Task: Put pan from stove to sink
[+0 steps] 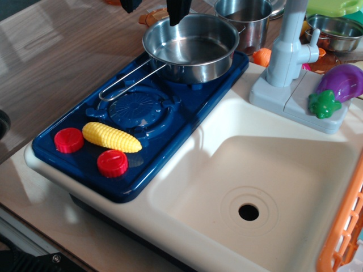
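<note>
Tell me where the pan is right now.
The pan sits on the far burner of the blue stove, handle pointing toward the corn, just in front of the taller pot.

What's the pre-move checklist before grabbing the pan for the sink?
1. Pan on stove far burner, upright and empty: ok.
2. Gripper open, holding nothing: ok.
3. Gripper lined up on pan rim: not ok, the left finger sits up-left of the rim and the right one overlaps its far edge in the picture; height cannot tell.
4. Sink basin free of objects: ok.
5. Pan handle free, corn apart from it: ok.
6. Faucet beside the pan-to-sink path: cannot tell clearance.
</note>
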Controlling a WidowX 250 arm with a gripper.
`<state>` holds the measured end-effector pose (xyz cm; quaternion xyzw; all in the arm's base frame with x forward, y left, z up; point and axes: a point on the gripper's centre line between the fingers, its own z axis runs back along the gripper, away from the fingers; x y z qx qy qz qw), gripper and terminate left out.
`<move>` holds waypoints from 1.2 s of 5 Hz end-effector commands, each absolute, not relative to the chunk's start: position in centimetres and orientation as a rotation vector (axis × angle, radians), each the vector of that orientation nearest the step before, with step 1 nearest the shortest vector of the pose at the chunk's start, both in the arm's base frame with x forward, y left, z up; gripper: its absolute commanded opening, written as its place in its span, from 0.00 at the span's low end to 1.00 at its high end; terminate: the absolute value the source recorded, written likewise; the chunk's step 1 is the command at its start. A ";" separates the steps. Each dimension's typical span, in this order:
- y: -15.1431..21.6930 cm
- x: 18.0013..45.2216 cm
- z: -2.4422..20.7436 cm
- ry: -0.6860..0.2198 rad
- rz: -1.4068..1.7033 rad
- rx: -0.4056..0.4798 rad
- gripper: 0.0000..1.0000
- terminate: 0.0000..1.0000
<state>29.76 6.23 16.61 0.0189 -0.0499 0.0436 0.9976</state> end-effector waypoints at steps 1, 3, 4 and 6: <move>7.5 30.2 17.6 -0.168 0.073 0.046 1.00 0.00; 8.3 30.5 15.5 -0.208 0.080 -0.011 1.00 0.00; 8.1 30.3 14.7 -0.234 0.080 -0.018 1.00 0.00; 7.5 30.0 13.7 -0.267 0.101 -0.033 0.00 0.00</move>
